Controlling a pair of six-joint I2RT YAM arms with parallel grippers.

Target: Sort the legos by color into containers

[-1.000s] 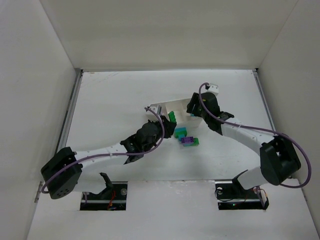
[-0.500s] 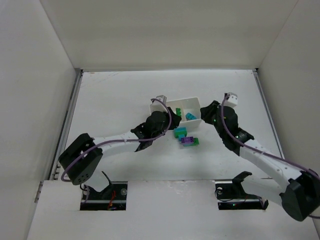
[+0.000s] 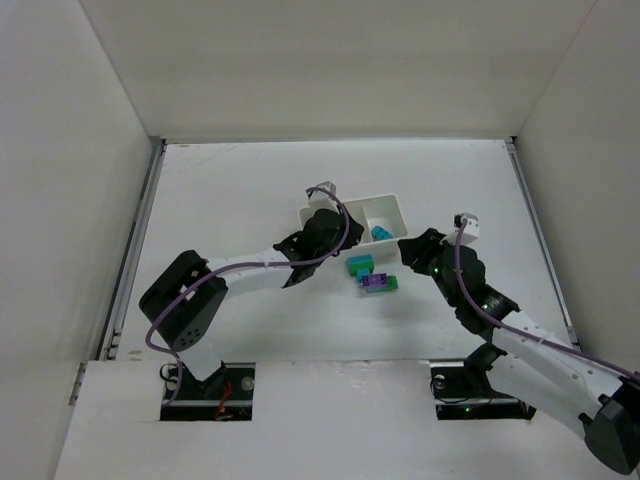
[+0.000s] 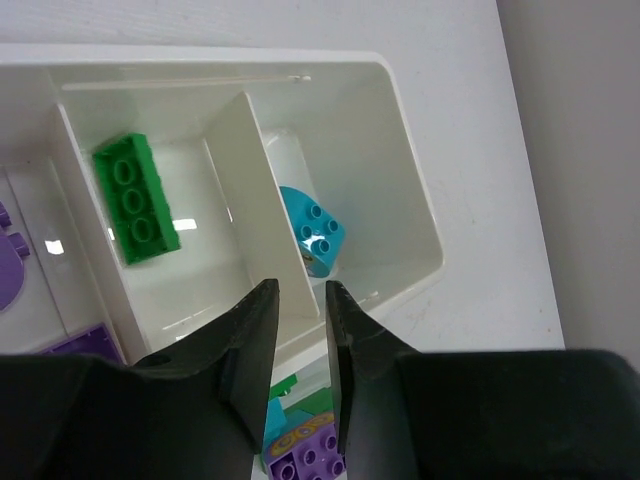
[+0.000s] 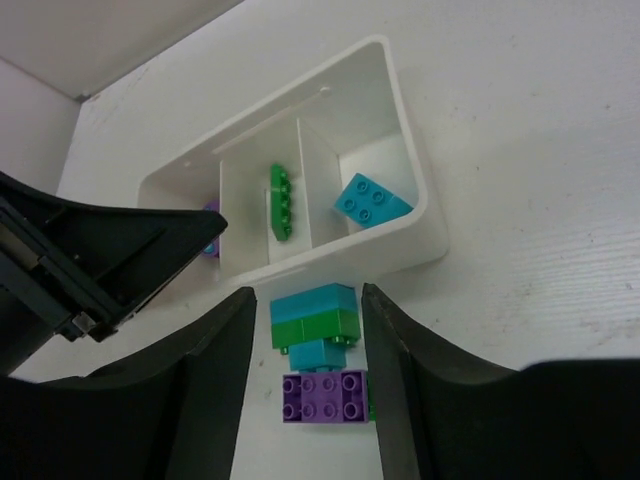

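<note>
Top external view: white tray mid-table, three compartments in a row.

- Left compartment, as seen from above: purple pieces, mostly cut off or hidden.
- Middle compartment: one green brick, leaning against the divider on the left compartment's side.
- Right compartment: one teal brick, tilted, beside the divider.
- Outside the tray, just beside its near wall: teal-and-green stack on the table.
- Touching that stack, on its side away from the tray: purple brick, studs up, with a sliver of green at one edge.
- Left gripper: over the tray's near wall, at the divider between middle and right compartments; fingers partly open, nothing pinched.
- Right gripper: off the tray's right end, on its near side, close to the loose bricks; fingers spread, nothing held. It does not touch the table.
</note>
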